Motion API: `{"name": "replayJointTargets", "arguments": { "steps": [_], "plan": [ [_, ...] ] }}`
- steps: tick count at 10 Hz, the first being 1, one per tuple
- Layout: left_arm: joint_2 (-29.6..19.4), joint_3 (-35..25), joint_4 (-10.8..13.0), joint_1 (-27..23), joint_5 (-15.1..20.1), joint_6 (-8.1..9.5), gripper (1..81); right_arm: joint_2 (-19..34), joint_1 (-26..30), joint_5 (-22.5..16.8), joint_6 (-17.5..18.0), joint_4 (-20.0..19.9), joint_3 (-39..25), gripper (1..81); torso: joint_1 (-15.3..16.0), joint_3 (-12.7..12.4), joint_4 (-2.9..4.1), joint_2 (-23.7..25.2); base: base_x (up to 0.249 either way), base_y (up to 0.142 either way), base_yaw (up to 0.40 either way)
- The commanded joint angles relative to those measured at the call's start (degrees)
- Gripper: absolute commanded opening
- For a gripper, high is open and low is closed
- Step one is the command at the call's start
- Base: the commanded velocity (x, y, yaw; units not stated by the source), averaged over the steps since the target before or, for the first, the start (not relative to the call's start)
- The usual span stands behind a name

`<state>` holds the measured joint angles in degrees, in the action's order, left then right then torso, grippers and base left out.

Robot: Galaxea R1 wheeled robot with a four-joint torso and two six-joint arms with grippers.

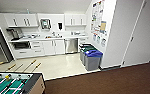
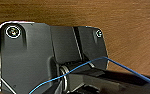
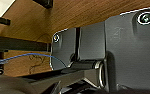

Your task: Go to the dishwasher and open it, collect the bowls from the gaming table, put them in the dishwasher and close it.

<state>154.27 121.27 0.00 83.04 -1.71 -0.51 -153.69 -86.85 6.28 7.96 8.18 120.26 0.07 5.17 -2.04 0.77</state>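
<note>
facing: a kitchenette across a pale floor [image 1: 58,66], seen from the edge of a dark brown floor [image 1: 103,81].
dishwasher: the dishwasher [image 1: 71,45] sits under the counter surface [image 1: 48,38], its stainless front shut, between white cabinet doors [image 1: 53,47] and the side wall.
counter: small items stand along the surface, too blurred to name; a dark appliance [image 1: 14,33] sits at its far left end.
upper wall: white wall cabinets [image 1: 22,20] hang above, with a framed panel [image 1: 45,24] and a dark dispenser [image 1: 60,26] between them.
bins: grey bins stand in a row along the right wall, just beside the dishwasher; the nearest has a blue lid [image 1: 93,53], the ones behind it green lids [image 1: 87,47].
posters: papers [image 1: 98,17] are pinned on the wall above the bins.
football table: the green foosball table [image 1: 13,83] fills the near left corner, with its rods and yellow handles [image 1: 33,61] reaching out over the pale floor.
bowls: i cannot make out any bowls from here.
left hand: the left wrist view shows the robot's dark plate and a blue cable [image 2: 91,63] over a brown wood-grain surface; i cannot tell how far the hand is open or whether it holds anything.
right hand: the right wrist view shows the same kind of plate and a blue cable [image 3: 21,56] over a wood-grain surface; its state cannot be told either.
</note>
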Motion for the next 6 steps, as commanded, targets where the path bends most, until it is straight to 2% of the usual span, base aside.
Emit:
{"name": "replayJointTargets", "arguments": {
  "steps": [1,5,6],
  "plan": [
    [-0.7,-1.2,0.1,-2.6,3.0,-0.45,81.1,1.1,2.2,-3.1,-0.3,0.1,-0.9,81.1,0.0,0.0,0.00,0.0,0.139,0.072,0.000],
    [-0.6,-1.2,0.1,-2.7,3.0,-0.45,81.1,1.0,2.1,-3.0,-0.3,0.0,-0.2,81.1,0.0,0.0,0.00,0.0,0.139,0.072,0.000],
    [-0.6,-1.2,0.1,-2.7,3.0,-0.37,81.1,1.0,2.1,-3.0,-0.3,0.0,-0.2,81.1,0.0,0.0,0.00,0.0,0.139,0.000,0.000]
  ]
}}
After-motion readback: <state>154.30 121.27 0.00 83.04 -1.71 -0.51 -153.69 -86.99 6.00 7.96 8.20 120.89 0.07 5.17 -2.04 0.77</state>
